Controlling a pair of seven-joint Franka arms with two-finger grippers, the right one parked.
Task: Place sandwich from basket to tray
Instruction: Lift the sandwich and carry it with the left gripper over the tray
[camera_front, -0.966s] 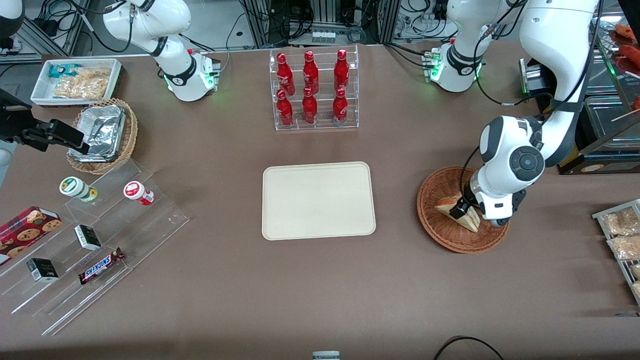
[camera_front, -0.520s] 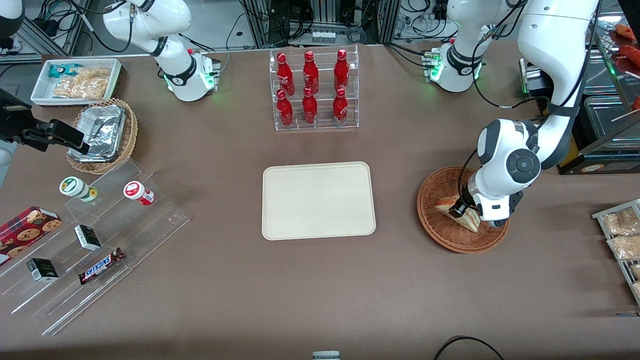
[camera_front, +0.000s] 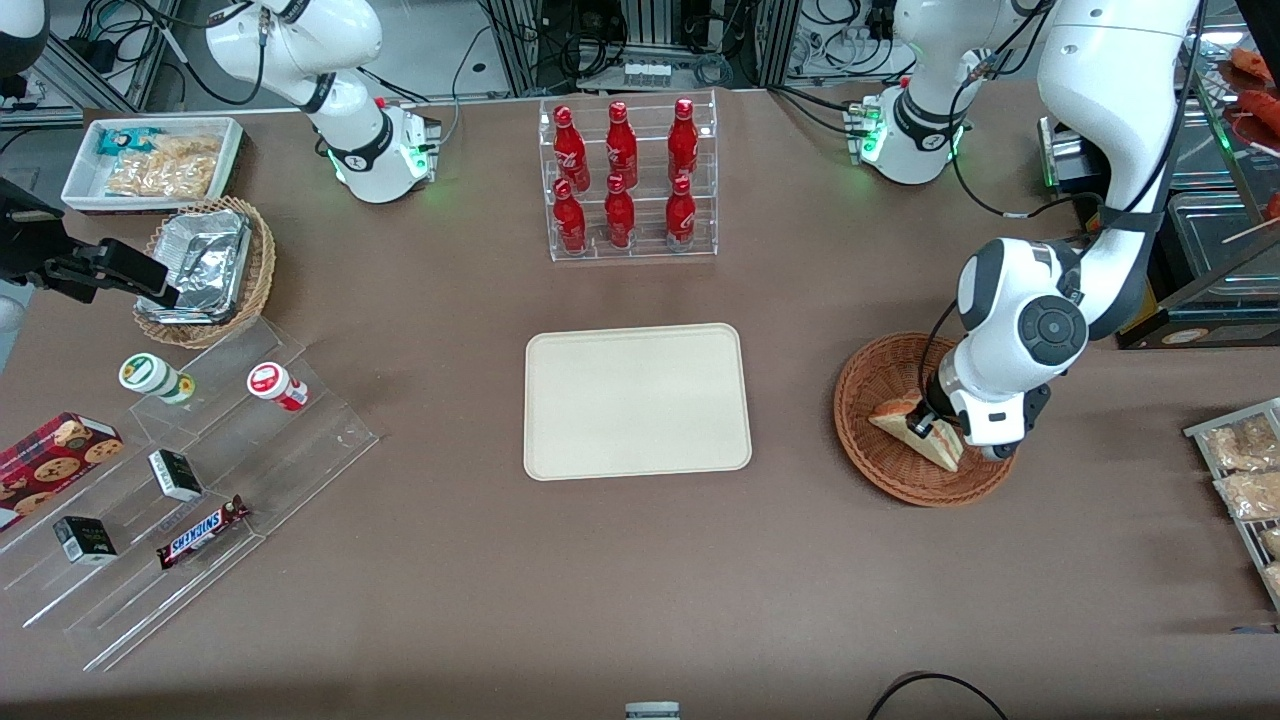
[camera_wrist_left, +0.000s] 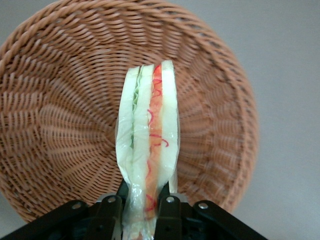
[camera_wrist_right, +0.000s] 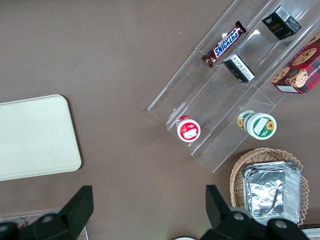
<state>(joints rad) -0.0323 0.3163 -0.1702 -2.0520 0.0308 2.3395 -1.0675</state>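
Where the gripper (camera_wrist_left: 140, 212) hangs low over the basket (camera_front: 880, 460), we see its two black fingers (camera_wrist_left: 169, 220) closed narrowly on the flat faces of the sandwich (camera_wrist_left: 147, 150), one finger to each side. In the left wrist view the wedge stands on edge straight out from between the fingertips, its green and red-orange filling layers facing the camera, with the woven floor of the basket spread beneath it. From the front, the sandwich (camera_front: 915, 432) sits inside the basket, partly covered by the gripper (camera_front: 918, 428) and the white wrist above it; we cannot tell whether its lower edge touches the wicker.

Sideways from the gripper, toward the parked arm's end of the brown table (camera_front: 450, 600), the tray (camera_front: 636, 400) lies flat, well apart from the basket. Farther from the front camera than the tray stands a clear rack of red bottles (camera_front: 625, 180), and past the table edge run cables and metal framing (camera_front: 640, 40).
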